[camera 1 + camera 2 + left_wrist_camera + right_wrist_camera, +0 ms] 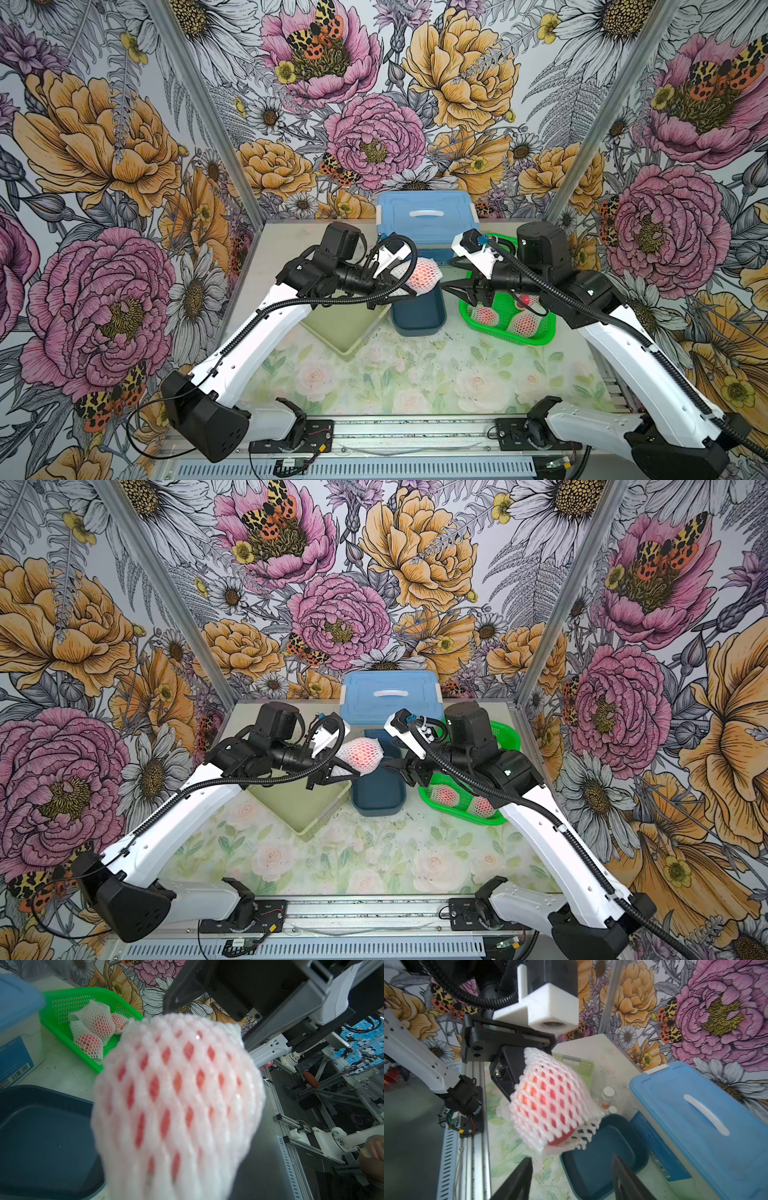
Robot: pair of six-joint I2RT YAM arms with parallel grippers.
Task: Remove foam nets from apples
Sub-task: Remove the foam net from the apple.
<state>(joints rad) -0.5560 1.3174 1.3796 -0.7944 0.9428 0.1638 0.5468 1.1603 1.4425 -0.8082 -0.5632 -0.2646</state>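
An apple in a white foam net (422, 276) (361, 756) hangs above a dark blue tray (417, 320). My left gripper (405, 291) is shut on the net's bunched end. The net fills the left wrist view (178, 1095) and hides that gripper's jaws there. Red apple skin (562, 1139) shows at the net's frilly free end. My right gripper (446, 274) (571, 1161) stands open just off that free end, touching nothing. More netted apples (525, 322) (91, 1028) lie in the green basket (536, 338).
A blue lidded box (424, 216) stands at the back. Under the left arm lies a pale green tray (345, 328). Two white pill bottles (607, 1095) stand between the box and the pale tray. The green basket sits under the right arm.
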